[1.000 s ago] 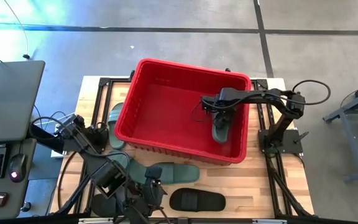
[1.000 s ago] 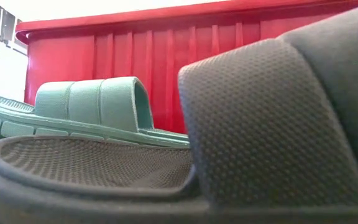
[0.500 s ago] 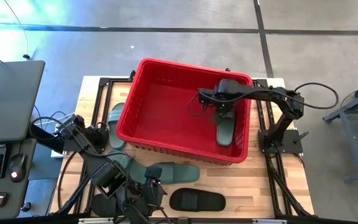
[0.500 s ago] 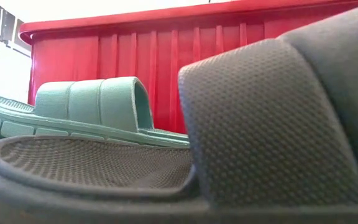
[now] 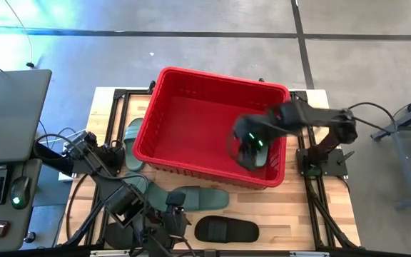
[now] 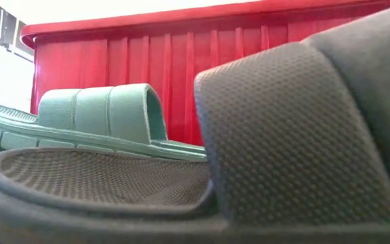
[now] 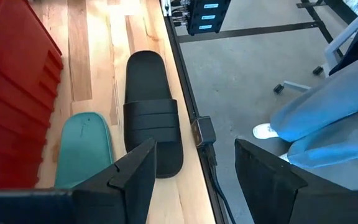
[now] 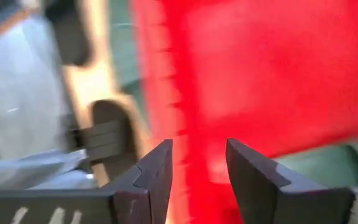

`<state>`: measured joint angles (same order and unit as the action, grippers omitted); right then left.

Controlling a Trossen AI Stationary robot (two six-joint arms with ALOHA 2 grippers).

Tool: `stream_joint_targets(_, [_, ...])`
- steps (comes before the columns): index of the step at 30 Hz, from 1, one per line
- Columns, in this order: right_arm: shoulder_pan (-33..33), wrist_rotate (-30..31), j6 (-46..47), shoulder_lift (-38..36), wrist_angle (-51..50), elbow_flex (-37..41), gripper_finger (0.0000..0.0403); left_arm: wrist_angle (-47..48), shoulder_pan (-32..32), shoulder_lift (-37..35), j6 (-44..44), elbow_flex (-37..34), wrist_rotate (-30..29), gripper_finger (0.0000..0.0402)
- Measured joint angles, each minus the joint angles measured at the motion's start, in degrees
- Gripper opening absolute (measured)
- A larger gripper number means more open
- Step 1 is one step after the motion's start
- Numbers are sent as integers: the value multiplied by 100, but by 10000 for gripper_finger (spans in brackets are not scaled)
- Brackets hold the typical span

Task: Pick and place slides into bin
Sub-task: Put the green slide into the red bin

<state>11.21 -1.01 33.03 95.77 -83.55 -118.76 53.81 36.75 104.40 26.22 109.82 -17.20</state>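
The red bin (image 5: 191, 121) stands mid-table. One green slide (image 8: 331, 163) lies on the bin's floor at its right end, mostly hidden under my right arm in the high view. My right gripper (image 5: 247, 148) is open and empty (image 8: 199, 152) over the bin's near right part. On the table, a green slide (image 5: 200, 198) and a black slide (image 5: 225, 230) lie in front of the bin, sole down. Another green slide (image 5: 135, 143) lies left of it. My left gripper (image 5: 171, 220) is open (image 7: 194, 149) near the front edge, above the green and black slides (image 7: 151, 106).
More slides lie partly under my left arm at the near left (image 5: 138, 187). The low view is filled by the black slide's strap (image 6: 290, 129), with a green slide (image 6: 100, 112) and the bin's wall (image 6: 181, 68) behind. A person's clothing (image 7: 328, 118) shows beyond the front edge.
My right gripper has swung fast from the bin's far right part toward its near wall, turning as it went. The green slide stays lying on the bin's floor at the right end. My left arm has kept still.
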Motion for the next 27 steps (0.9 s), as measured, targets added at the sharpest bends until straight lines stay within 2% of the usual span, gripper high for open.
stream_joint_targets(4, [1136,-156,372,20,319,-155,139,1,0,-2,2,0,17,200])
stream_joint_targets(6, [1670,-39,398,28,469,-65,139,-3,0,-4,2,0,23,200])
stream_joint_targets(8, [2071,271,413,24,777,117,139,-2,0,-4,2,0,32,200])
stream_joint_targets(11, [2510,1217,1038,24,1333,589,139,-3,0,-4,-26,0,32,200])
stream_joint_targets(13, [2683,1444,1567,24,1771,985,139,-3,0,-4,-26,0,32,200])
stream_joint_targets(19, [3042,666,3249,28,2276,2226,139,4,0,-4,-31,0,29,200])
stream_joint_targets(22, [3230,541,3771,28,2306,2825,139,15,0,-4,-38,0,29,200])
stream_joint_targets(27, [3295,-286,4394,28,2657,3684,139,19,0,-4,-47,0,27,200])
